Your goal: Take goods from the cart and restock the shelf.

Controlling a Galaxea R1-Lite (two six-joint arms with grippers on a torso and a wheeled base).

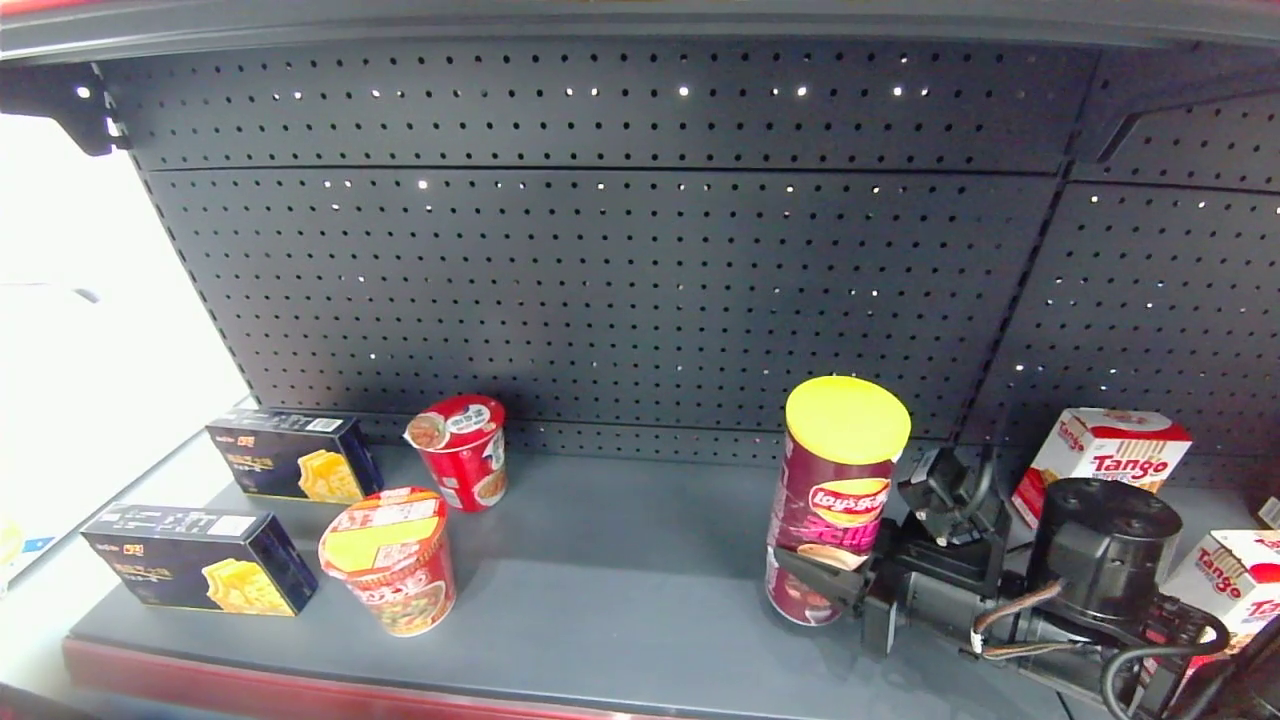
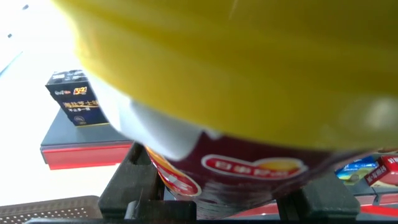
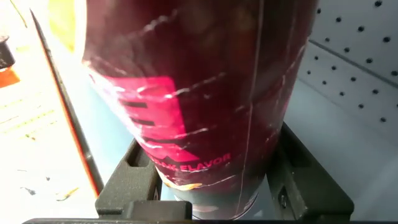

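1. The chips can (image 1: 835, 500), maroon with a yellow lid, stands on the right half of the shelf (image 1: 620, 590), upright or leaning very slightly. I cannot tell whether its base rests on the deck or hangs just above it.
2. The right gripper (image 1: 830, 585) is clamped low on the can's body, one finger on each side.
3. Judged step: setting this can down. Lower it straight until the base sits flat, then part the fingers only enough to clear the wall, and draw back toward the near edge without brushing the tall, tippy tube.
4. Just to the right stand two wafer boxes (image 1: 1105, 455); keep the wrist away from them on the way out.
5. The left gripper (image 2: 211, 205) grips a second chips can (image 2: 249, 168), its fingers pressed on either side; it is held well back from the shelf's red front edge, ready for the next placement.
6. Far left sit two noodle cups (image 1: 462, 450) and two dark boxes (image 1: 295, 455); the open middle looks the natural spot for that second can.
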